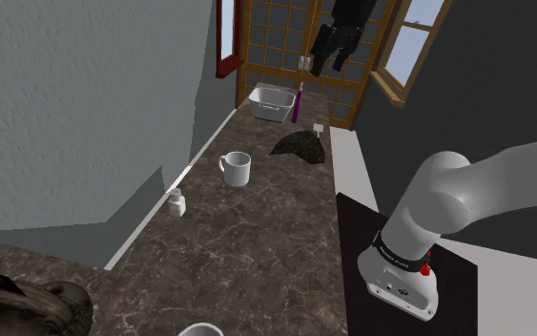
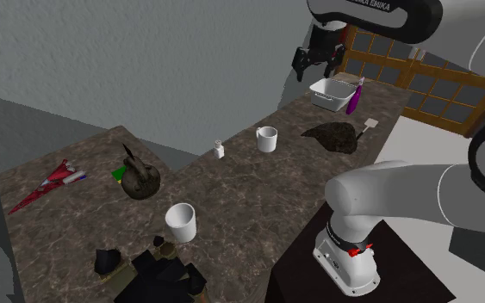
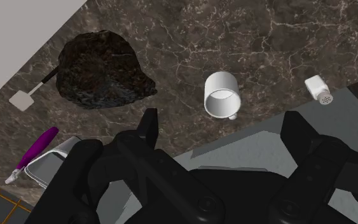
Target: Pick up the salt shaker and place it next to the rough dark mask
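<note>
Hand (image 1: 328, 59) high over counter (image 1: 257, 239) — fingers apart, pointing down.

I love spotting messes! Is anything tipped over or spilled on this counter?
Nothing is spilled. The salt shaker and the white mug stand upright. Only the purple tool looks askew: it leans tilted against the side of the white bin.

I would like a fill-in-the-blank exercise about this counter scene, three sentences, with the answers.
The gripper is ___ and holds nothing.
Between the shaker and the mask stands a white ___.
The shaker rests on the dark ___, untouched.
Answers: open; mug; counter.
</note>
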